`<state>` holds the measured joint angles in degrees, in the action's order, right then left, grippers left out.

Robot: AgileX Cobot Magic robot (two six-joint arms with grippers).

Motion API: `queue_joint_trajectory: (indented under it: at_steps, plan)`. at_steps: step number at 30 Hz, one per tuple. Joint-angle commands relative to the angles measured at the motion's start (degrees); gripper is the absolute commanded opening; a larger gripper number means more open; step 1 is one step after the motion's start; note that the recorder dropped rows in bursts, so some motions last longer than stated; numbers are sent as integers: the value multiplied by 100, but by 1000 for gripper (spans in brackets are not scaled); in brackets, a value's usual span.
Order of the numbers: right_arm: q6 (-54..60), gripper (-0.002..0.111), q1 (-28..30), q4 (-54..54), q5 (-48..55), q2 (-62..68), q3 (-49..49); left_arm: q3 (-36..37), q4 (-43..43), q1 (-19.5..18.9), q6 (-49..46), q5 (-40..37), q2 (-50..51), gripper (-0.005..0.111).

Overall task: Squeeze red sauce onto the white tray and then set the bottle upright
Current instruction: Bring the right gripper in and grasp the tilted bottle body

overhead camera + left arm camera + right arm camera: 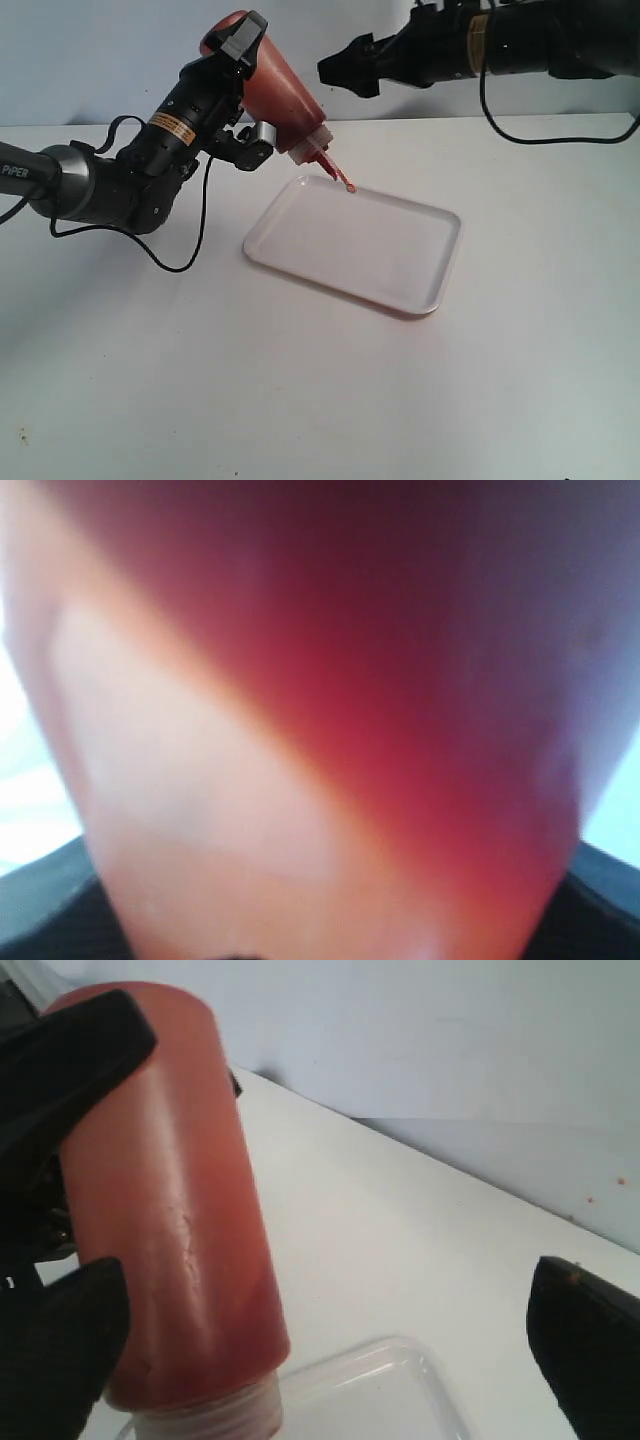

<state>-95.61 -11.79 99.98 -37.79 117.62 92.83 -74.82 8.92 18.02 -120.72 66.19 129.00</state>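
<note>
The bottle [283, 95], orange-red with red sauce [290, 110] showing through its wall, hangs tilted with its red nozzle [330, 168] pointing down at the far left corner of the white tray [370, 245]. A small red drop [349, 186] sits at the nozzle tip, right over the tray's rim. My left gripper [252, 85] is shut on the bottle's body, which fills the left wrist view [320, 720]. My right gripper [345, 68] hovers just right of the bottle's body, open [325, 1350]; the bottle [175, 1220] stands beside one finger [60, 1360] and the other finger [590, 1350] is far off.
The tray lies on a plain white table [300, 400] before a pale wall. A black cable [190, 250] loops from the left arm onto the table beside the tray. The tray's rounded corner [420, 1360] shows under the bottle's neck in the right wrist view.
</note>
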Motion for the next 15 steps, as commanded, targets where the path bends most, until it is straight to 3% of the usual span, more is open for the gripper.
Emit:
queue_joint_trajectory:
  at_steps: [1,15]
  plan:
    - [280,105,-254,-3,386,121,63,-82,-68,-6,76,352,-64,0]
    - [732,105,-560,-3,242,360,63,-82,130,-6,76,290,-45,0]
